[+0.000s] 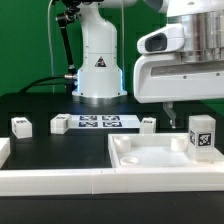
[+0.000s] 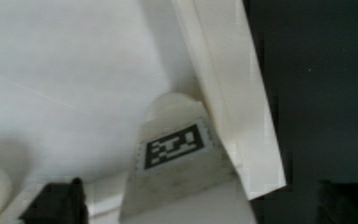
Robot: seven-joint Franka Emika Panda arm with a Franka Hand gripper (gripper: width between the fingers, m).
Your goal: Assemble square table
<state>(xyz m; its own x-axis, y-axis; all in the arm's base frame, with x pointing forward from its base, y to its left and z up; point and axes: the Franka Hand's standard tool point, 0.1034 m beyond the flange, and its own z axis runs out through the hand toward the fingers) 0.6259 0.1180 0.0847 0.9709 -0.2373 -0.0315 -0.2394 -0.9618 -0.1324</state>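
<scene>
Hovering over the tabletop (image 1: 150,158) on the bench (image 1: 40,100), I hold my tool (image 1: 172,118) with its fingers apart, ready, I judge, to straddle the leg (image 1: 203,135) standing upright in its corner.

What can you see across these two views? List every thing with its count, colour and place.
square tabletop: one, white, raised rim; front, on the exterior view's right.
loose table legs: three, white, tagged; in a row on the table.
upright table leg: one, white, tagged; in a corner of the tabletop.
marker board: one, white; flat before the robot arm's base.
barrier rails: white, along the front; count unclear.
table: one, black.
robot arm: one, white; at the back.
end effector: one, open; over the tabletop.
</scene>
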